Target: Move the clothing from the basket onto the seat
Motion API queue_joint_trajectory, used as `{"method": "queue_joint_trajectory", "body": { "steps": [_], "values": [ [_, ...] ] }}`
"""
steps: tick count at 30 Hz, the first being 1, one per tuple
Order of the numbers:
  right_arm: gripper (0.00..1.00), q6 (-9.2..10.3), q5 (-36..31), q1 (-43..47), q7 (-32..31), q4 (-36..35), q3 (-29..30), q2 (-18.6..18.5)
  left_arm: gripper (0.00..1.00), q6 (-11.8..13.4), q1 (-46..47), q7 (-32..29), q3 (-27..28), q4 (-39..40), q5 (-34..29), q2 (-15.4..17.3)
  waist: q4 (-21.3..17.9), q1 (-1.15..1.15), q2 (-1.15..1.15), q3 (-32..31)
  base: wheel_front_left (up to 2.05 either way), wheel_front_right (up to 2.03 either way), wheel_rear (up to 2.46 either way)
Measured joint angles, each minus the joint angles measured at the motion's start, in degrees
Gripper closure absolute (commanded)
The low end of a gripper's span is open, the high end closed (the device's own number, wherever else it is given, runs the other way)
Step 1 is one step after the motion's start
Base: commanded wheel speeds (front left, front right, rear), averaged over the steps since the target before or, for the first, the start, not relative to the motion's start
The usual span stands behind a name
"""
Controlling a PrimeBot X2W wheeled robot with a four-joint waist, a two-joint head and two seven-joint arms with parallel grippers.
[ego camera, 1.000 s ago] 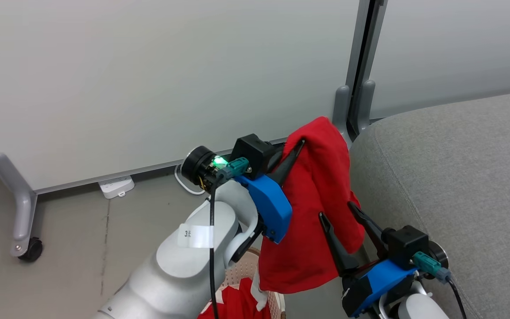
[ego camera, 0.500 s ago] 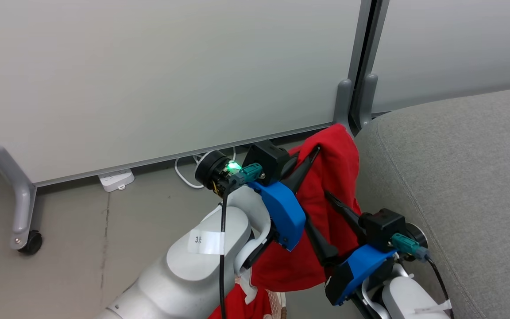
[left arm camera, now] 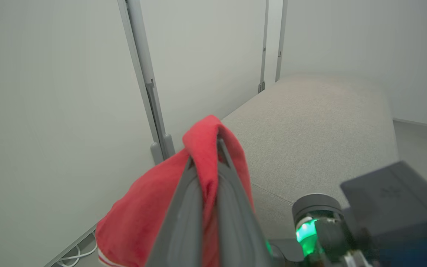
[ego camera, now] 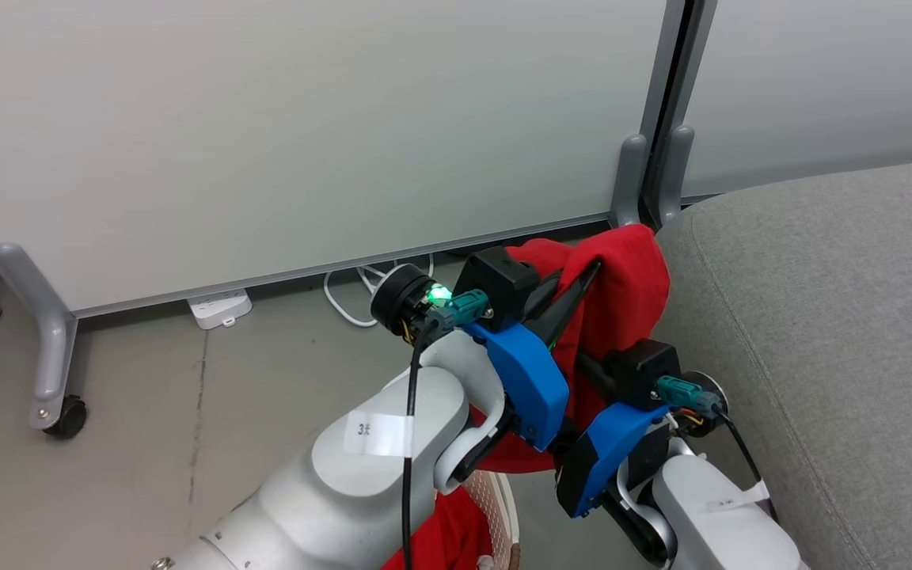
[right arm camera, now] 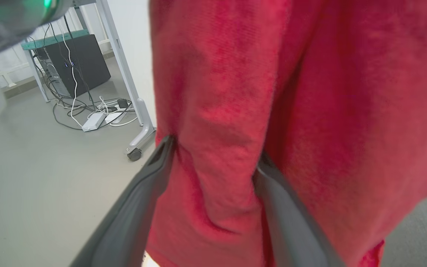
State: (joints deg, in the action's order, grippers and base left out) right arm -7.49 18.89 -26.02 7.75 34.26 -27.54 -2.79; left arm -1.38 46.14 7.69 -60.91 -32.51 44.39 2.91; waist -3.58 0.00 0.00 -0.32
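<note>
A red piece of clothing (ego camera: 632, 294) hangs in the air beside the grey seat (ego camera: 828, 317), its top fold pinched by my left gripper (ego camera: 596, 266), which is shut on it. In the left wrist view, the left gripper (left arm camera: 213, 146) holds the red cloth (left arm camera: 143, 218) just short of the seat (left arm camera: 310, 122). Lower down, my right gripper (ego camera: 587, 368) reaches into the hanging cloth. It stands open (right arm camera: 213, 152), with a fold of the clothing (right arm camera: 217, 111) bulging between its fingers. The basket (ego camera: 503, 507) is at the bottom edge with more red clothing (ego camera: 448, 534) in it.
Pale partition panels stand behind, on grey feet with casters (ego camera: 52, 380). A white power strip (ego camera: 220, 309) and looped cable (ego camera: 353, 297) lie on the floor at their base. A black computer case (right arm camera: 78, 63) and cables sit under a table further off.
My right gripper has moved in under the left one, so the hanging cloth now lies between its fingers. The left gripper has carried the cloth slightly closer to the seat. The camera has shifted.
</note>
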Motion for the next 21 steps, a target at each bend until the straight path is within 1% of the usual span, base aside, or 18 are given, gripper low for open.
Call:
{"method": "queue_joint_trajectory", "body": {
  "steps": [1, 9, 21],
  "values": [
    [1.0, 0.0, 0.0, -0.5, 0.3, 0.8, -0.3, 0.0, 1.0, 0.1, 0.1, 0.1, -0.3, -0.1, 0.2, 0.0, 0.0, 0.0, 0.0, 0.0, 0.0, 0.0, 0.0],
    [1.0, 0.01, 0.2, -2.4, 1.6, 5.1, -1.5, 0.0, 1.0, 0.5, 0.9, 1.1, -1.7, -1.4, 2.0, 0.0, -0.2, 0.0, 0.0, -0.4, 0.0, 0.0, 0.0],
    [1.0, 0.01, 0.4, -3.1, 2.9, 6.8, -2.4, 0.0, 1.0, 1.1, 1.8, 2.6, -2.9, -3.2, 4.1, 0.0, -1.1, 0.0, 0.0, -0.8, 0.0, 0.0, 0.0]
  ]
}}
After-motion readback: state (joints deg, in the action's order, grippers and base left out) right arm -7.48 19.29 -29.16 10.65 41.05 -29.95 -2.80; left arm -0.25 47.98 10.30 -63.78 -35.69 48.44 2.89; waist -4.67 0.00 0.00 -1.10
